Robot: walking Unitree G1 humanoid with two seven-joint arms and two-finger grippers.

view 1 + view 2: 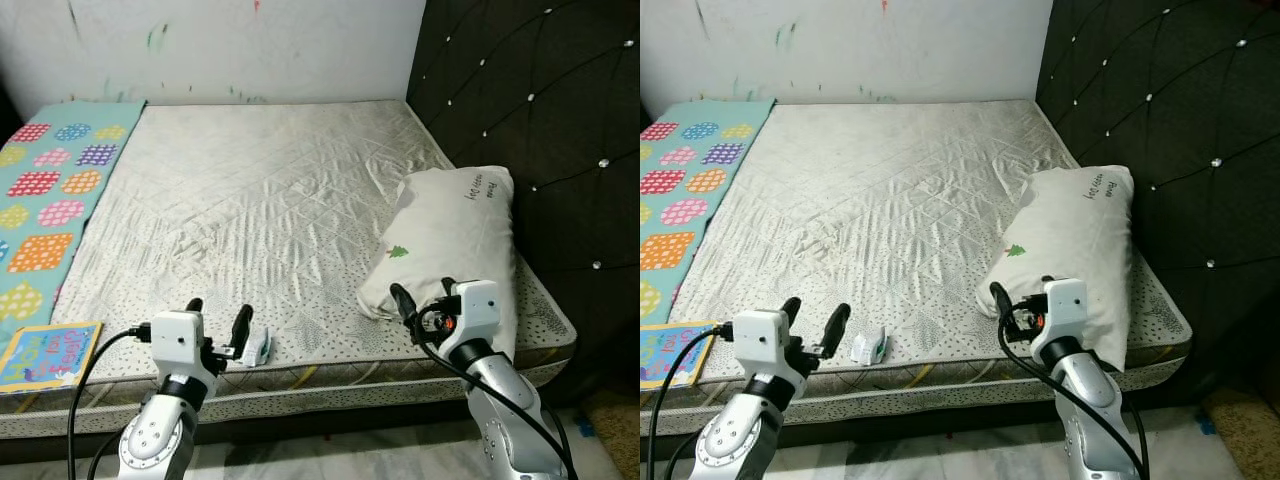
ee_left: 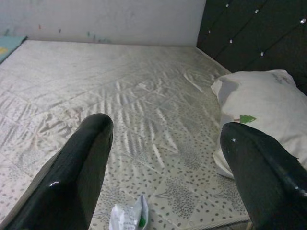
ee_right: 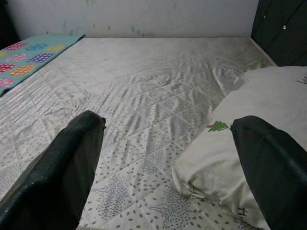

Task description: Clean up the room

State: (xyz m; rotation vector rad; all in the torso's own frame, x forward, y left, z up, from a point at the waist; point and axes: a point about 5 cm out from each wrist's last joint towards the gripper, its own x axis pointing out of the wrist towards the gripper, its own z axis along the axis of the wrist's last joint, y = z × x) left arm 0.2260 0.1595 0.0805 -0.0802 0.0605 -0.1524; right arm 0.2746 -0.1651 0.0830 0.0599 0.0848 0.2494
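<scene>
A small crumpled white wrapper (image 1: 257, 347) lies on the mattress (image 1: 260, 190) close to its front edge. My left gripper (image 1: 217, 315) hovers open just left of it and a little nearer the edge; the wrapper (image 2: 128, 218) sits low between the fingers in the left wrist view. A white pillow (image 1: 455, 240) with a small green tree print lies at the bed's right side. My right gripper (image 1: 425, 295) is open at the pillow's front end, holding nothing; the pillow (image 3: 249, 143) lies beside one finger in the right wrist view.
A colourful children's book (image 1: 50, 353) rests at the bed's front left corner. A teal blanket (image 1: 50, 200) with patterned squares covers the left strip. A dark tufted headboard (image 1: 540, 100) rises on the right, and a marked white wall (image 1: 250, 40) stands behind.
</scene>
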